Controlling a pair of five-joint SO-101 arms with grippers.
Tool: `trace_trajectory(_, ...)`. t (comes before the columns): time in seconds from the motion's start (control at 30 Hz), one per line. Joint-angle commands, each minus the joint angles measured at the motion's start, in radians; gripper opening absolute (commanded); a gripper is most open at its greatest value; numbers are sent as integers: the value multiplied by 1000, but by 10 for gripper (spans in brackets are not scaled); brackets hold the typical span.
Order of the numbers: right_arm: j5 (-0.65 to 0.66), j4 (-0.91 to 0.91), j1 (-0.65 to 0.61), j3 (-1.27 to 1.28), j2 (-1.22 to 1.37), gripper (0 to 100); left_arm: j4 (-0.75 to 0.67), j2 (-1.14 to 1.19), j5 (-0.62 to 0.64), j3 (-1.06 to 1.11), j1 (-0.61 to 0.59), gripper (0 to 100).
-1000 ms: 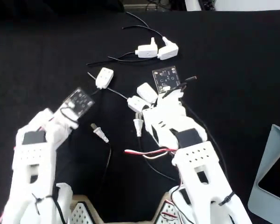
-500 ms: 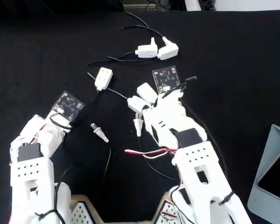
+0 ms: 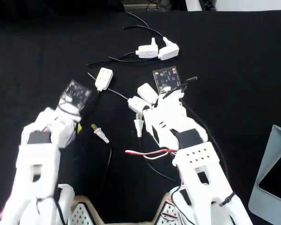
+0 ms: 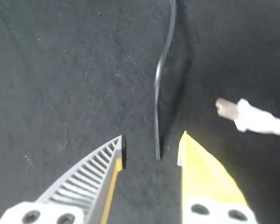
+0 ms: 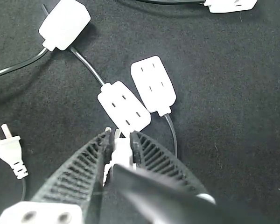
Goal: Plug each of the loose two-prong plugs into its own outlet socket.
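Left gripper (image 4: 151, 143): apart, over cord (image 4: 159, 93), left of centre.
Right gripper (image 5: 119, 139): clamped on plug (image 5: 122, 151), centre, beside socket (image 5: 123, 109).
Loose plug (image 3: 99, 133): between arms.

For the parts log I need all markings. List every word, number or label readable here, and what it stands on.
None can be read. The outlet sockets, loose plug and black cloth show no print; marks on the dark board are too small.

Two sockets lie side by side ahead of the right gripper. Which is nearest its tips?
The socket with its cable at the far end; its near end almost touches the right gripper. The neighbouring socket lies farther off to one side.
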Motion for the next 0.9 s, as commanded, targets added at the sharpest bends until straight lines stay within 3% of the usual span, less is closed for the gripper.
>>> trace_trajectory(0.0,6,-14,-17,-4,-24,11,-25,319,48,-260,13,195)
trace_trajectory(0.27,9,-14,-17,-4,-24,11,-23,726,55,-536,16,191)
trace_trajectory(0.47,9,-14,-17,-4,-24,11,-28,760,54,-564,18,180)
trace_trajectory(0.63,9,-14,-17,-2,-24,11,-32,760,52,-558,22,29)
trace_trajectory(0.87,9,-14,-17,-2,-24,11,-12,753,52,-553,21,28)
